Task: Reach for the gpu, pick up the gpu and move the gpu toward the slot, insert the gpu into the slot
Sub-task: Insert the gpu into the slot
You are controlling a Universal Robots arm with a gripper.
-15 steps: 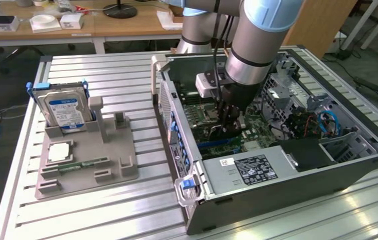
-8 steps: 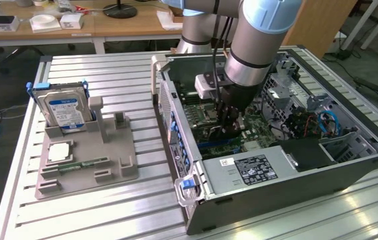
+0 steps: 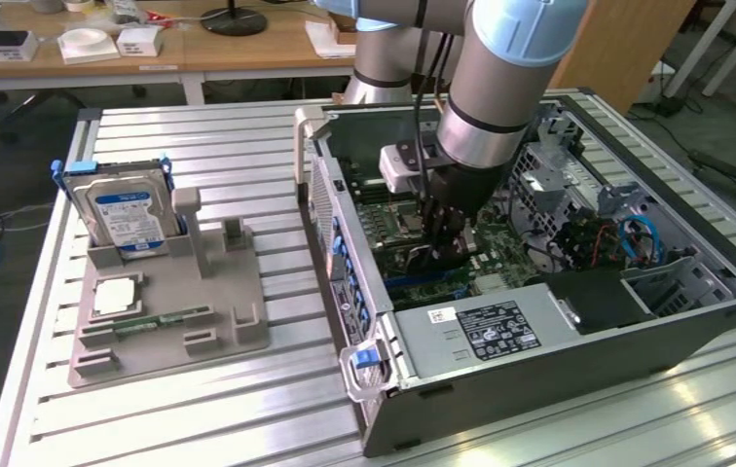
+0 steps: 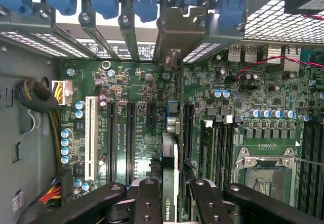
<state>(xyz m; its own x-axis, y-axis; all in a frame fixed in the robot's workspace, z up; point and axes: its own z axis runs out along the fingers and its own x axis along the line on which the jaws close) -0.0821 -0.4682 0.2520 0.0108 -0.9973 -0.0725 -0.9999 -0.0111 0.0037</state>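
**Gpu (image 4: pixel 169 158) clamped inside the computer case (image 3: pixel 537 389)**

Held edge-on in the gripper (image 4: pixel 169 196), with fingers (image 4: pixel 147 204) closed on both faces. Deep in the open case, over the motherboard (image 4: pixel 131 82), among the long black slots (image 4: pixel 112 138). At 9 o'clock from the case in the exterior view: hard drive (image 3: pixel 122 209) upright in a grey holder (image 3: pixel 173 321).

Silver-grey tube arm (image 3: pixel 504 88), thick, with pale blue joint cap (image 3: pixel 531 19) up top and black band (image 3: pixel 479 125) round the lower end. Thin black cable (image 3: pixel 418 92) runs alongside. Small white-grey box (image 3: pixel 398 167) mounted at the wrist. The hand (image 3: pixel 444 255) is matte black all over. In the wrist view, fingers (image 4: pixel 147 204) are chunky black link bars with rounded ends and round grey screw heads (image 4: pixel 150 182) at the pivots.
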